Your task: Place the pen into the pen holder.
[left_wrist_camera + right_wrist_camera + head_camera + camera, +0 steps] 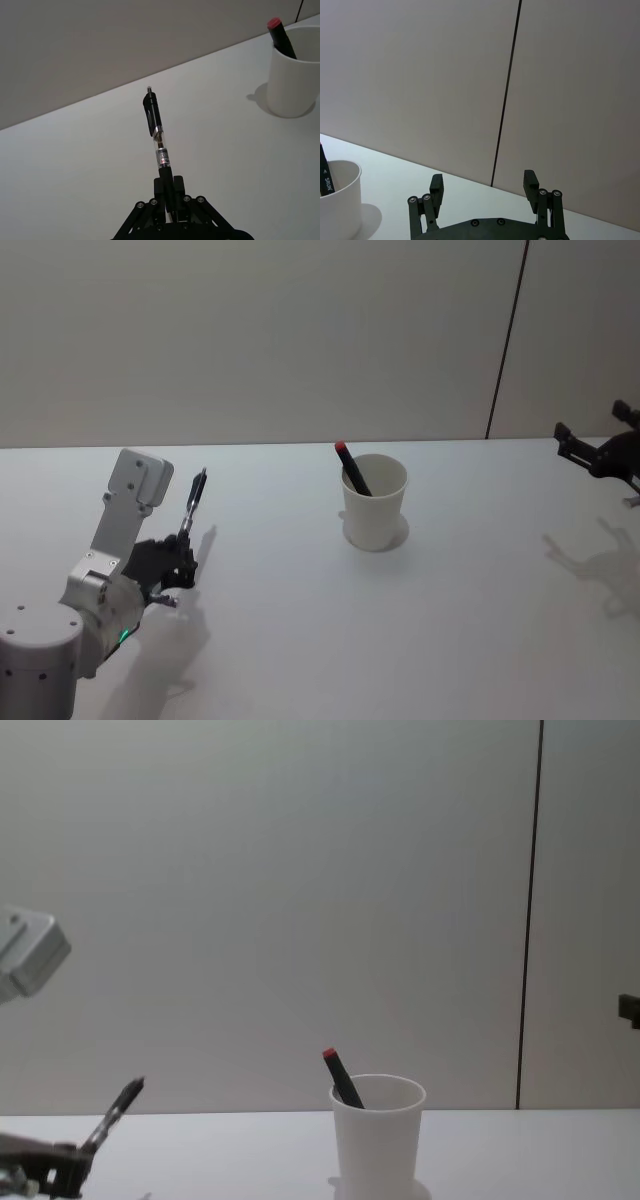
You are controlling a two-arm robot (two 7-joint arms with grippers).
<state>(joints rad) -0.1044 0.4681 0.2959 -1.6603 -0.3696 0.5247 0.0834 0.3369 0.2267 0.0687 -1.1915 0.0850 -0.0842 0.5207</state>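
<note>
Gripping the black, clear-barrelled pen (157, 135) by its hidden lower end, left claw (167, 202) sits near the surface's (300, 640) left edge. The pen slants up toward the far edge, apart from white paper cup (375, 508). Right claw (485, 182) wide.

**Bare table up to the cup, one marker inside it**

From the left gripper (183, 542), low at the near left with its fingers clamped on the pen (194, 498), to the pen holder (375, 504) in the middle of the table (300, 640), you have only bare white surface to cross. The pen stands up out of the fingers and tilts towards the far side. Inside the cup a red-capped marker (352, 469) leans on the left rim and rises above it; the right part of the mouth is open to you. The right gripper (598, 454) hangs at the far right edge, jaws apart, well apart from the cup. The wall (250, 340) closes the table's far side
</note>
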